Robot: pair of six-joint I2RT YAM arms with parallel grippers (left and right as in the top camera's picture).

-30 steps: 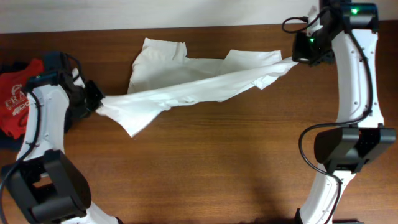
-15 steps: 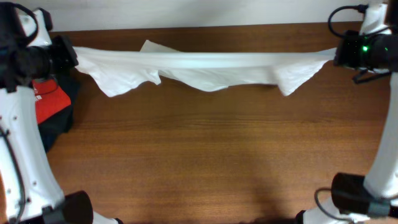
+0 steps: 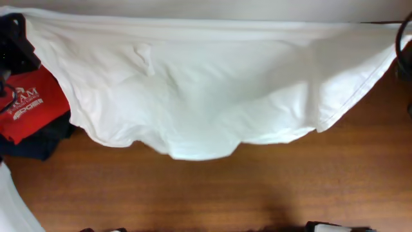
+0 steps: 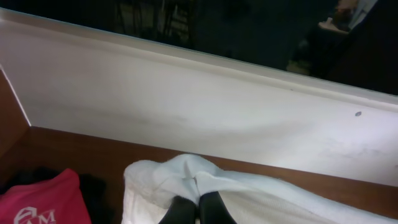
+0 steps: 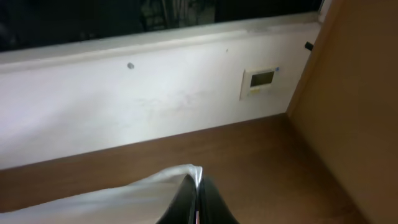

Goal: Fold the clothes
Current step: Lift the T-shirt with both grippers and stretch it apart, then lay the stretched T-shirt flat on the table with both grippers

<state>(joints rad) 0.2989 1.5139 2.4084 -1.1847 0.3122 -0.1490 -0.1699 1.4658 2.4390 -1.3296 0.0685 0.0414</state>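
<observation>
I'm holding the white T-shirt [image 3: 206, 90] stretched over the worktop [image 3: 257, 187], left pincer [image 4: 198, 206] and right pincer [image 5: 198, 200] both clamping its edge.

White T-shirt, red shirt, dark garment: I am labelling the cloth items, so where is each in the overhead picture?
white T-shirt [image 3: 206, 90]: overhead view, middle of the spread cloth.
red shirt [image 3: 29, 124]: overhead view, red cloth below the lettering.
dark garment [image 3: 32, 145]: overhead view, part showing under the red shirt.
</observation>
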